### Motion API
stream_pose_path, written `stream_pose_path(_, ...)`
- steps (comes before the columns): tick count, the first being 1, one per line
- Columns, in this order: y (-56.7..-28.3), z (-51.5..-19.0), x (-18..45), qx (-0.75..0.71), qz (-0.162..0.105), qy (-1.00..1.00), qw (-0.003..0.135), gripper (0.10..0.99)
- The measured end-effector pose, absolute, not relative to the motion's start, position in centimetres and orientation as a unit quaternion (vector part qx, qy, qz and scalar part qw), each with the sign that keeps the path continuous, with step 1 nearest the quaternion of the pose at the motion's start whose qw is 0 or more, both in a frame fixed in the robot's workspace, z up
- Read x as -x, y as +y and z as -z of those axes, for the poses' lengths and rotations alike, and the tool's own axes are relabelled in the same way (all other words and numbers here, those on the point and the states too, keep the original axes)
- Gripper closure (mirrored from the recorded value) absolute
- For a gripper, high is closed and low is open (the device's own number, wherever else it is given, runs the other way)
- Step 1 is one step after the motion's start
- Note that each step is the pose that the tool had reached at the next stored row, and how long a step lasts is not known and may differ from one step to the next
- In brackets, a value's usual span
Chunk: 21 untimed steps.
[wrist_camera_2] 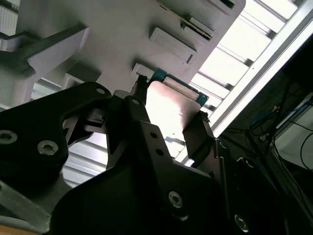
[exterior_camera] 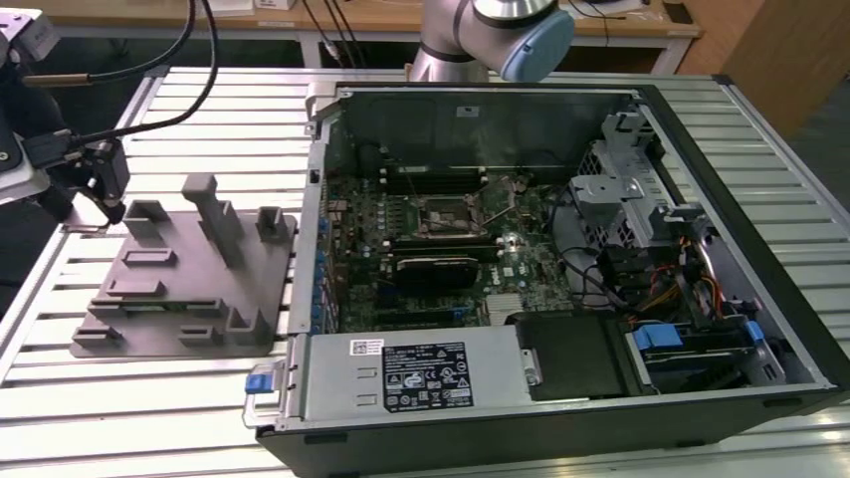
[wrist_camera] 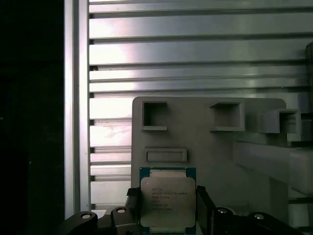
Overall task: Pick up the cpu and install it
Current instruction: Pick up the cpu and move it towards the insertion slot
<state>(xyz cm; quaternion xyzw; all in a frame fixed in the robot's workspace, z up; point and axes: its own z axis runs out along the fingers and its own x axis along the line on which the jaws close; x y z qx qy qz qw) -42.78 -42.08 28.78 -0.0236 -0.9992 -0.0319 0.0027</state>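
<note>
In my second wrist view, glare bleaches the ribbed silver aluminium table (wrist_camera_2: pixel 230 66) and the shiny silver-grey square cpu (wrist_camera_2: pixel 168 104), while my black metal gripper (wrist_camera_2: pixel 170 117) falls into dark shadow.

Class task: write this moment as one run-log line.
stage: pickup | gripper: around cpu at grey tray corner | grip closure: unclear | cpu: not yet in motherboard

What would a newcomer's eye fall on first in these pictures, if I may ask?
Most striking is the open computer case, its motherboard exposed, in the exterior view's middle and right. At that view's far left the gripper sits over a corner of the grey tray, and in the first wrist view it is shut on the shiny cpu.
</note>
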Motion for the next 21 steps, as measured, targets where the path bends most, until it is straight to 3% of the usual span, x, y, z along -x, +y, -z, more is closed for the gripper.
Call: stream_pose_path(21, -42.1, -32.5, 42.8, 0.024, 0.032, -0.999, 0.002, 0.541)
